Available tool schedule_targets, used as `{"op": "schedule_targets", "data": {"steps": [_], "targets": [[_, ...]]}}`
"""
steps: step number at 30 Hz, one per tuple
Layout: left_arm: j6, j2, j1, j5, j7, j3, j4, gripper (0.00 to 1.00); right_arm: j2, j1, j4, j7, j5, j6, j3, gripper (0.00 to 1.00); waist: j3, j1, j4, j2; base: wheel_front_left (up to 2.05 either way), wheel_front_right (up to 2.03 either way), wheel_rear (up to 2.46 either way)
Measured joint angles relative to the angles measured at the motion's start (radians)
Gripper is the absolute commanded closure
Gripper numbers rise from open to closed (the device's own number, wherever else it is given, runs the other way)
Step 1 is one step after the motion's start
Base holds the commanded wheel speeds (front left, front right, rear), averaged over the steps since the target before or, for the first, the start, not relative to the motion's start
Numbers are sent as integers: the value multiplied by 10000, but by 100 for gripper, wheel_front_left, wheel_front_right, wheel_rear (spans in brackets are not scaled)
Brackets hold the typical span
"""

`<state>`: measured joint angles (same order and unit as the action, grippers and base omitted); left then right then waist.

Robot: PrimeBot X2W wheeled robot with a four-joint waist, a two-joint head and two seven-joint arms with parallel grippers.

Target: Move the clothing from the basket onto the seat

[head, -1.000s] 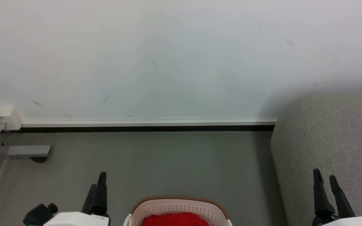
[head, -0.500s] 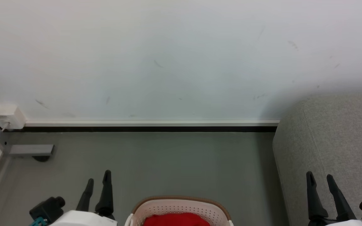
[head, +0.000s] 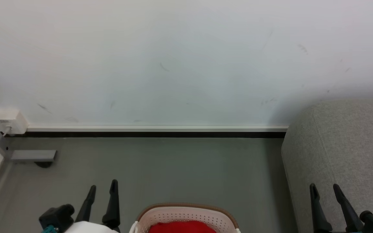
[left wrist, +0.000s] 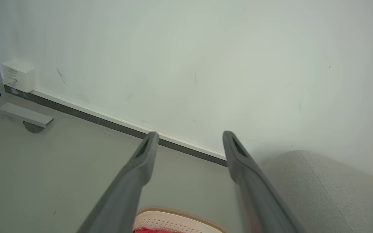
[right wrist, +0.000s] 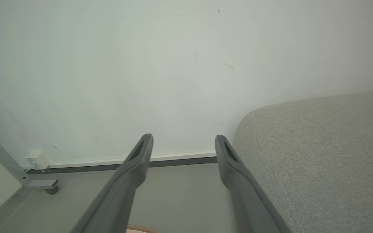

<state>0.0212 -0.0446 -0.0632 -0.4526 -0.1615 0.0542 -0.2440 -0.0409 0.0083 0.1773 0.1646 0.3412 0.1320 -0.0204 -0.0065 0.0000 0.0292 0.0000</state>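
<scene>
Turned left pincer (head: 103, 184) square at 7 o'clock, lowered right pincer (head: 323, 185) at 5, both wide open and empty, soft red clothing (head: 181, 227) untouched in cream perforated brown-rimmed basket (head: 186, 212) at 6, grey woven sofa (head: 351, 145) at 4, grasp not begun.

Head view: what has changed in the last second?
The left hand turned at its wrist, so its two fingers now show side by side. The right hand drifted left and lower. Both stay open and empty; the red clothing stays in the basket.

left claw (head: 102, 188) agape, right claw (head: 324, 189) agape
</scene>
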Motion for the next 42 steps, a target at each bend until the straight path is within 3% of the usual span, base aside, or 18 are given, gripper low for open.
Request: {"op": "schedule_targets", "data": {"steps": [20,42], "targets": [[-13,-10,68,1808,-485,-201,-284,0,-21,216,249,449,-1104,0,307,0,-44,0,89,0,0,0,0],[29,-15,90,2922,-897,-176,-562,0,-42,351,437,859,-1755,-2,349,0,22,0,-3,0,0,0,0]]}}
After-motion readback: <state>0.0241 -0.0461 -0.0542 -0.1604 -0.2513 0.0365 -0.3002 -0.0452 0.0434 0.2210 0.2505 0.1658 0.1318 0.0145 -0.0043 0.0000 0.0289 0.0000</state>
